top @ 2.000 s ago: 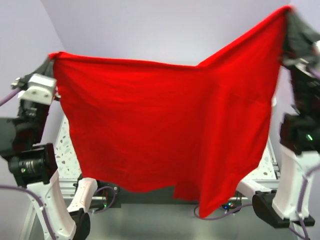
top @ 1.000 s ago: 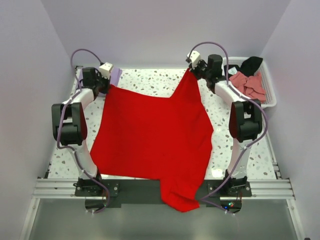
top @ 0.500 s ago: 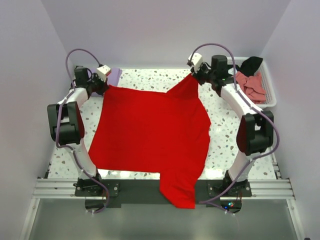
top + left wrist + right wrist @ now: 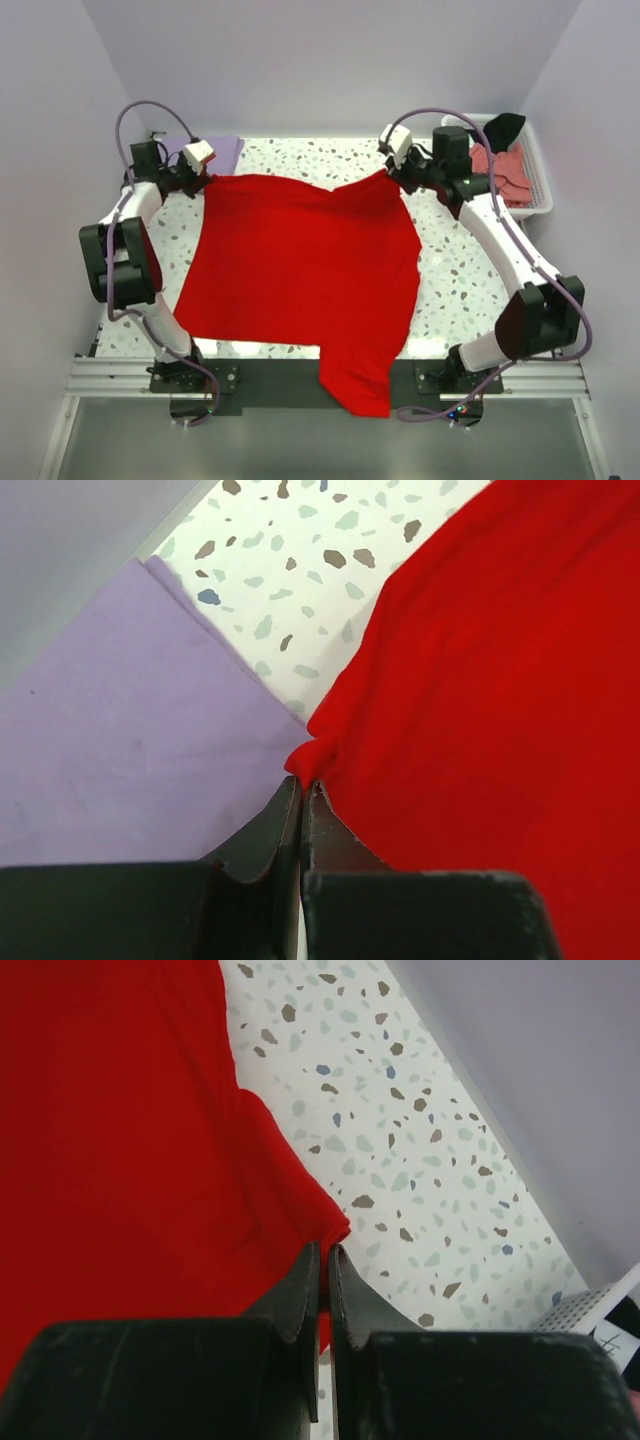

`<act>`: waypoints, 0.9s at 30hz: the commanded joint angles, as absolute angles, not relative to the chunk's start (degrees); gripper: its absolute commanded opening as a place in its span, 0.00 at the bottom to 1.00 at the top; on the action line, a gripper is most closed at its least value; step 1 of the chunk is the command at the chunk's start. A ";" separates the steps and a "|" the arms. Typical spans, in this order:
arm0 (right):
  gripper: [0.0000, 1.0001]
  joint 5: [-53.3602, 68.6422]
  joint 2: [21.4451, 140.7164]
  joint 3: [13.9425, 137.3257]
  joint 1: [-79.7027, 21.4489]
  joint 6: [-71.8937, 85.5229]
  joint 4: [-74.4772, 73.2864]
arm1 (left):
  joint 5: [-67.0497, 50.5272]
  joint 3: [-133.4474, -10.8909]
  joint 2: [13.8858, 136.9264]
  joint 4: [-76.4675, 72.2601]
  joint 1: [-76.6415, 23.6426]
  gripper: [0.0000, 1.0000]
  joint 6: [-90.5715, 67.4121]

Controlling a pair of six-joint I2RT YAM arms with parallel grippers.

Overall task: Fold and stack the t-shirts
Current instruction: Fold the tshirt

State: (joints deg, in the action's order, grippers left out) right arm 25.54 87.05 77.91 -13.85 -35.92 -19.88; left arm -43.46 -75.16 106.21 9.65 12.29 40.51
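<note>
A bright red t-shirt (image 4: 300,265) lies spread across the speckled table, one sleeve hanging over the near edge. My left gripper (image 4: 207,180) is shut on its far left corner; the left wrist view shows red cloth (image 4: 480,670) pinched at the tips of that gripper (image 4: 303,782). My right gripper (image 4: 397,172) is shut on the far right corner, and in the right wrist view the red cloth (image 4: 130,1130) bunches between that gripper's (image 4: 325,1248) fingertips. A folded pale lavender shirt (image 4: 215,150) lies behind the left gripper, its cloth (image 4: 120,720) filling the left wrist view's left side.
A white slatted basket (image 4: 535,195) stands at the far right corner with salmon-pink cloth (image 4: 508,172) and black cloth (image 4: 502,126) in it. Lavender walls close in the table on three sides. The metal frame rail (image 4: 110,375) runs along the near edge.
Both arms have lowered the red shirt from hanging in the air onto the table, then drawn its far corners outward and down, so the far edge now lies flatter.
</note>
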 commanded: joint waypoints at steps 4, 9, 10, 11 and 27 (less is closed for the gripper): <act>0.00 27.07 74.89 72.34 -15.29 -37.09 -28.12 | -51.06 -70.32 98.27 20.64 16.34 0.00 60.88; 0.00 28.21 68.83 64.96 -18.10 -38.50 -31.46 | -53.00 -68.47 98.44 31.02 19.07 0.00 75.99; 0.00 28.30 67.69 63.12 -18.63 -38.50 -32.42 | -53.26 -68.29 98.87 32.16 19.25 0.00 77.94; 0.00 28.39 67.24 62.15 -19.07 -38.32 -32.69 | -53.09 -68.03 99.05 34.60 19.60 0.00 80.05; 0.72 23.99 73.00 65.73 -21.80 -33.76 -38.76 | -52.11 -71.54 99.94 43.69 22.50 0.45 88.52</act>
